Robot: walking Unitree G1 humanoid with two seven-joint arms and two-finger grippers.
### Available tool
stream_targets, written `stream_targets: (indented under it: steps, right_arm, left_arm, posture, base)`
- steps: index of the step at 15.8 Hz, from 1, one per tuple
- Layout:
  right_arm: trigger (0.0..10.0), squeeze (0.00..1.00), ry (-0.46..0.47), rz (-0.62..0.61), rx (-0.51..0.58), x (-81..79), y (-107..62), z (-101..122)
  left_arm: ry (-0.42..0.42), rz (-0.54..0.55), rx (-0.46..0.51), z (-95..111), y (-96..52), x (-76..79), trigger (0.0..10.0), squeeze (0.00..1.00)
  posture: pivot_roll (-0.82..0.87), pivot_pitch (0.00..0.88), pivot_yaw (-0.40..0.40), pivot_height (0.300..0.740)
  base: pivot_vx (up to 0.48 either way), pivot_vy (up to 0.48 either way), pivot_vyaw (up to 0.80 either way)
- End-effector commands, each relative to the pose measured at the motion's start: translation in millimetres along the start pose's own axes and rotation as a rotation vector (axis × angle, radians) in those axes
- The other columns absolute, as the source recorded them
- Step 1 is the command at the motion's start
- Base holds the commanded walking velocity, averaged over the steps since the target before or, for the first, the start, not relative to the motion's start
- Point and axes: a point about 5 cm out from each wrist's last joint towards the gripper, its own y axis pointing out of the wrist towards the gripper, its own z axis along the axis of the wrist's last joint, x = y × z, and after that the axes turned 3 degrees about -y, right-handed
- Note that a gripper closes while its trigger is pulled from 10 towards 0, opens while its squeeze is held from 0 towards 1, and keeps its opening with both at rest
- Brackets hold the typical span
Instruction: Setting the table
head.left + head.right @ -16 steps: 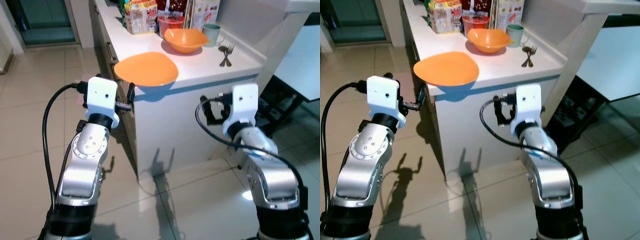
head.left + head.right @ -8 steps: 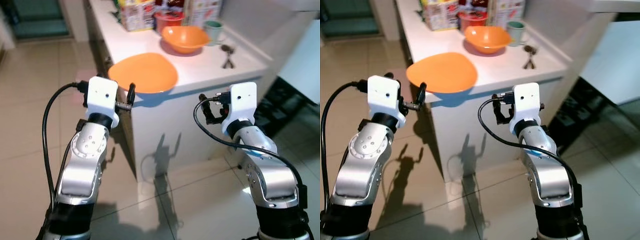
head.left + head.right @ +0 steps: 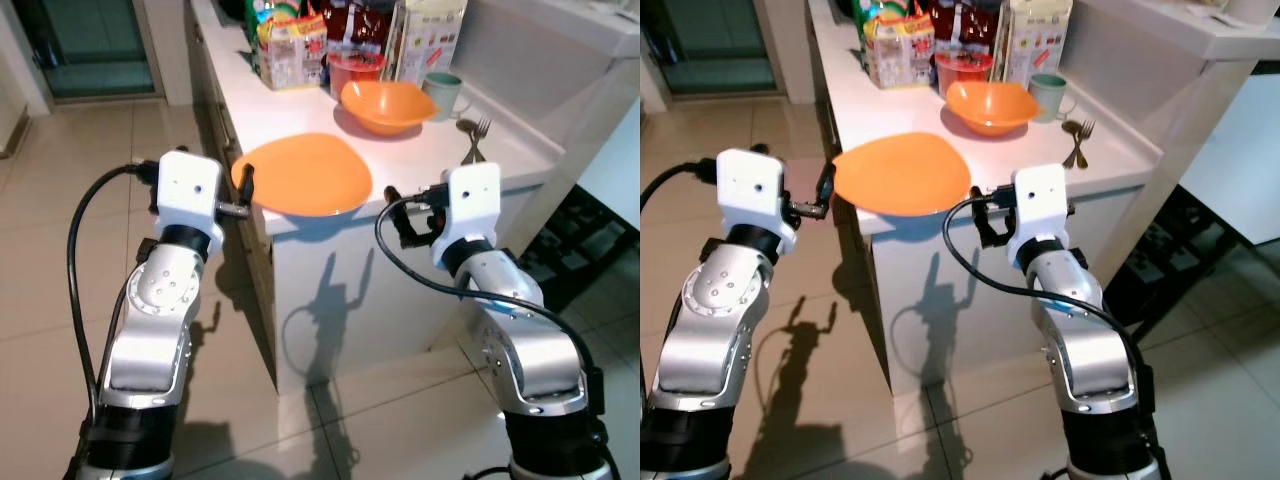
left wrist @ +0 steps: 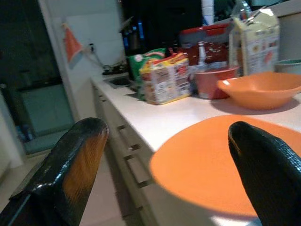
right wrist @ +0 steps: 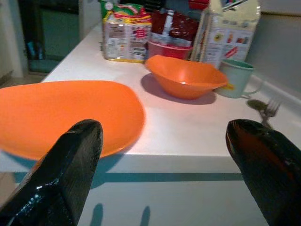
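Orange plate (image 3: 305, 175) overhanging the near left corner of the white surface (image 3: 430, 150) — easy to reach from the edge. Left hand (image 3: 243, 190) and right hand (image 3: 398, 218) both released, fingers spread, flanking that plate — apparently readying a grasp.

A flat orange plate (image 3: 305, 175) is laid at the near corner of the white tabletop (image 3: 430, 150), its near edge overhanging the tabletop's edge. An orange bowl (image 3: 387, 104) is set upright at about 1 o'clock from the plate, close to it but apart. A pale green mug (image 3: 441, 91) is placed just beyond the bowl at 2 o'clock, its handle turned away from the bowl. A fork and spoon (image 3: 472, 135) are laid together at about 3 o'clock from the plate, near the tabletop's right edge.
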Motion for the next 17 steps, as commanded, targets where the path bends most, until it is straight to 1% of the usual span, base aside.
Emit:
stream_targets:
  steps: [1,9,17]
  right_arm:
    - [10.0,0.0,-0.014,-0.038,0.001,9.8,-1.6,0.5]
    - [10.0,0.0,-0.009,-0.048,0.001,9.8,-3.8,-0.9]
    - [10.0,0.0,-0.009,-0.039,0.0,9.7,-3.3,-0.6]
  left_arm:
    - [-0.016,-0.035,0.009,2.1,0.6,9.6,10.0,0.0]
    - [-0.015,-0.056,0.014,2.0,1.9,13.4,10.0,0.0]
    - [-0.02,-0.058,0.013,1.4,0.6,14.4,10.0,0.0]
  posture:
    - [0.0,0.0,-0.034,0.74]
    - [0.0,0.0,-0.015,0.74]
    - [0.0,0.0,-0.025,0.74]
  base:
    - [0.0,0.0,0.0]
    - [0.0,0.0,0.0]
    - [0.0,0.0,0.0]
